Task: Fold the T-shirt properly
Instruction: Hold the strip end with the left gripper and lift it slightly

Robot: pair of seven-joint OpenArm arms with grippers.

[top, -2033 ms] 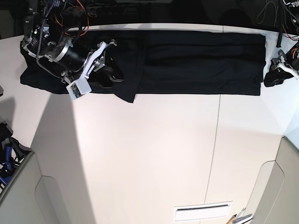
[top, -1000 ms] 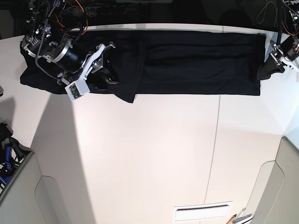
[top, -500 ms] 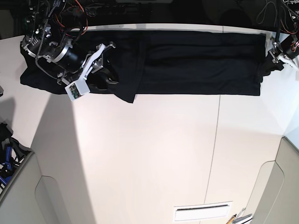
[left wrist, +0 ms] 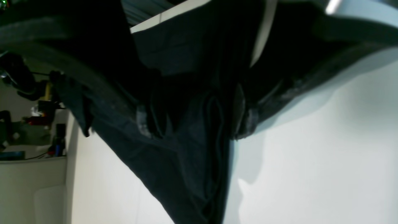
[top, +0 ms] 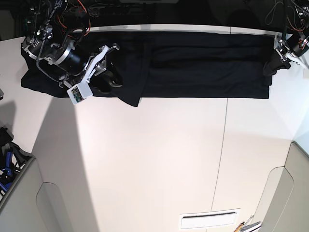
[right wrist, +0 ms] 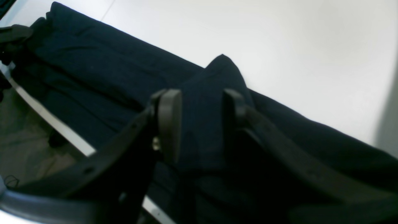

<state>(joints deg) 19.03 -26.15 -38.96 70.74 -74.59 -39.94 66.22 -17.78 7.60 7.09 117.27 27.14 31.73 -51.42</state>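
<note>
The black T-shirt (top: pixel 203 63) lies stretched as a long band along the table's far edge. My right gripper (top: pixel 108 77) is at its left part. In the right wrist view the right gripper (right wrist: pixel 201 115) is part open around a raised fold of the T-shirt (right wrist: pixel 217 71), with cloth filling the gap between the pads. My left gripper (top: pixel 270 65) sits at the shirt's right end. In the left wrist view the left gripper (left wrist: pixel 196 121) has its fingers (left wrist: pixel 149 121) wide apart, with the T-shirt's bunched edge (left wrist: pixel 186 161) lying between them.
The white table (top: pixel 159 159) has a seam running front to back. A white slotted plate (top: pixel 210 220) lies near the front edge. A bin with blue items (top: pixel 7 164) stands at the left. Cables and arm bases crowd the far corners.
My left gripper has moved from the bare table beside the shirt inward onto the shirt's right edge. My right gripper has stayed almost still on the left part.
</note>
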